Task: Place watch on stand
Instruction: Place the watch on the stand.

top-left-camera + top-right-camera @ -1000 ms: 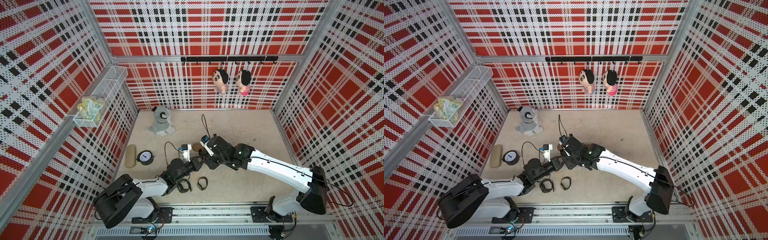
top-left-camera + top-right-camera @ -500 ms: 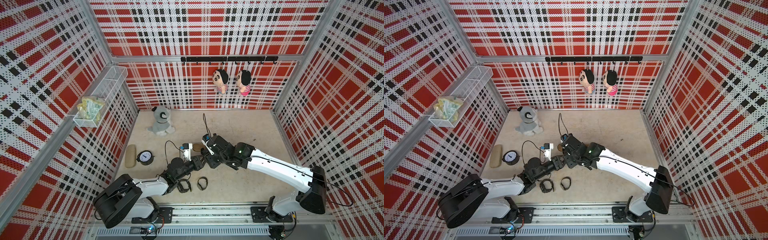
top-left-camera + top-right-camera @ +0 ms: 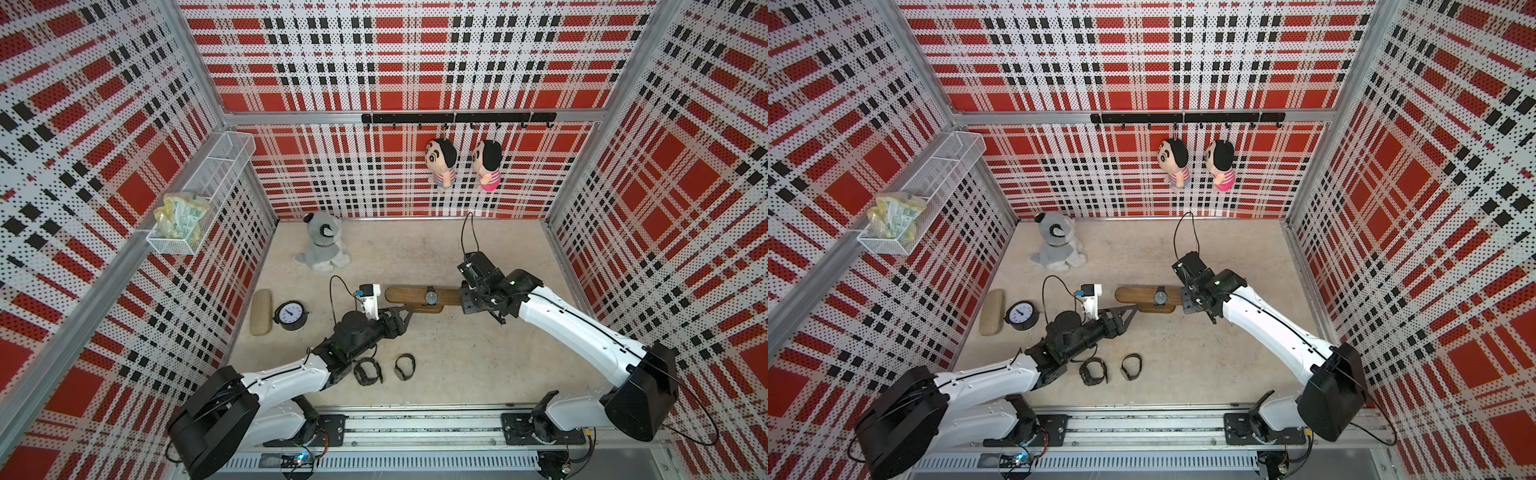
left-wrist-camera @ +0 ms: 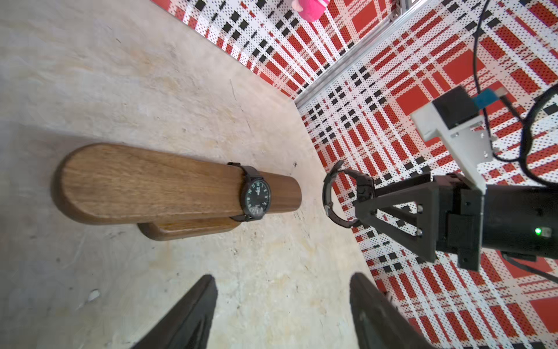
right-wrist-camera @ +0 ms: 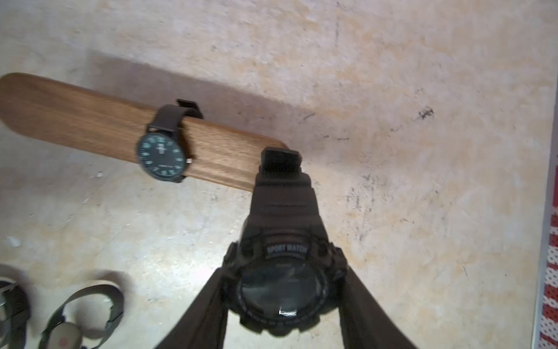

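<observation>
The right gripper [image 5: 285, 305] grips a chunky black sport watch [image 5: 283, 266] at 3 o'clock of the brown wooden T-shaped stand [image 3: 405, 296]; the left gripper [image 4: 282, 278] gapes wide at 7 o'clock.

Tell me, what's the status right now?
Left gripper open, empty. Right gripper shut on sport watch, just off the end of the stand. Dial watch mid-stand; that end bare.

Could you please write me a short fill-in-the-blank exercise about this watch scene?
1. The chunky watch in the right claw reads ___ WATCH.
2. Exactly ___ analog watch encircles the wooden stand.
3. The left claw is open and holds ___.
4. ___ loose watches lie on the table by the left arm.
Missing words: SPORT; one; nothing; two.
</observation>
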Available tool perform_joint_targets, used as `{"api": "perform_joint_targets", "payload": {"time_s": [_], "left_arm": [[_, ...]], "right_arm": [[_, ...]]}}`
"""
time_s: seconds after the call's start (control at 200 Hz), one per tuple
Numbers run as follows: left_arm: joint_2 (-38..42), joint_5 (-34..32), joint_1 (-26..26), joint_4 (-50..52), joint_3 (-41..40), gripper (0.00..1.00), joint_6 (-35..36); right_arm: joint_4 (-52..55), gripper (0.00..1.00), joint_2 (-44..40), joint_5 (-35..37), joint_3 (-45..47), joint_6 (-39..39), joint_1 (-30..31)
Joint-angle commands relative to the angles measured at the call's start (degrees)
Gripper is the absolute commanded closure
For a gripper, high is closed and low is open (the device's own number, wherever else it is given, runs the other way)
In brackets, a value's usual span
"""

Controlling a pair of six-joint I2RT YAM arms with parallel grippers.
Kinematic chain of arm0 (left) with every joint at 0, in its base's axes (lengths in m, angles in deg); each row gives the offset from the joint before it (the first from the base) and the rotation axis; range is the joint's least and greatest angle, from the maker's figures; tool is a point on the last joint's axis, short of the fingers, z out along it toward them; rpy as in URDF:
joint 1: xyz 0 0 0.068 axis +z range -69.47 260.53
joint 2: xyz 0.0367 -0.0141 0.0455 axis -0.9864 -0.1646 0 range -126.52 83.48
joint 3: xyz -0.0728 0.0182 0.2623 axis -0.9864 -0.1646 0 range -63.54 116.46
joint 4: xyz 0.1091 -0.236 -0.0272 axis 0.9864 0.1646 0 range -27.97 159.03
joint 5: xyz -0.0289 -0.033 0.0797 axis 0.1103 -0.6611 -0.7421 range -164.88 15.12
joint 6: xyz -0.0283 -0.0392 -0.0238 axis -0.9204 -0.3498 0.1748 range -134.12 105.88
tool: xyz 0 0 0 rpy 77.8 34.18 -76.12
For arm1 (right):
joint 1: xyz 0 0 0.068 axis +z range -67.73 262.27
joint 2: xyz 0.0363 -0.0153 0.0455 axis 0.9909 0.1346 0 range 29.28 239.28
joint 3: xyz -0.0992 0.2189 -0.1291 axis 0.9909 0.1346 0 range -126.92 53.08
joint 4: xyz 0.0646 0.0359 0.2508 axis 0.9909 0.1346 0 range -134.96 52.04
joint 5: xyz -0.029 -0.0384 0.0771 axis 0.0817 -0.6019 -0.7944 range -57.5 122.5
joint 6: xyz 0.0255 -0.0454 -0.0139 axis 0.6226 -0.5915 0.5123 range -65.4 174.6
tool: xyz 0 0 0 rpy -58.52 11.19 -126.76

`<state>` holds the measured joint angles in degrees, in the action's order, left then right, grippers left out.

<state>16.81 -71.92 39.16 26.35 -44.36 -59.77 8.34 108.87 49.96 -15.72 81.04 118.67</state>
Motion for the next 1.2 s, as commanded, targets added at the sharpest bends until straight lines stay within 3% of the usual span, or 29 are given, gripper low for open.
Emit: {"api": "perform_joint_targets", "payload": {"time_s": [0.0, 0.276, 0.541, 1.197], "left_arm": [[2.15, -2.80, 2.16, 5.23, 0.34, 0.28, 2.66], [3.92, 0.96, 10.66, 6.15, -0.90, 0.37, 2.66], [0.67, 4.97, 16.15, 6.50, 0.48, 0.48, 3.63], [-14.18, 8.73, 17.75, 5.76, 8.65, 0.57, 6.07]], "right_arm": [[-1.27, 1.00, -1.06, 1.60, 1.90, -0.68, -2.60], [-10.31, 1.00, 3.33, -0.41, 3.38, -2.89, -5.01], [-14.60, 1.00, 8.48, -0.81, 3.67, -3.48, -5.03], [-20.58, 1.00, 13.38, -6.16, 3.60, -7.35, -5.15]]}}
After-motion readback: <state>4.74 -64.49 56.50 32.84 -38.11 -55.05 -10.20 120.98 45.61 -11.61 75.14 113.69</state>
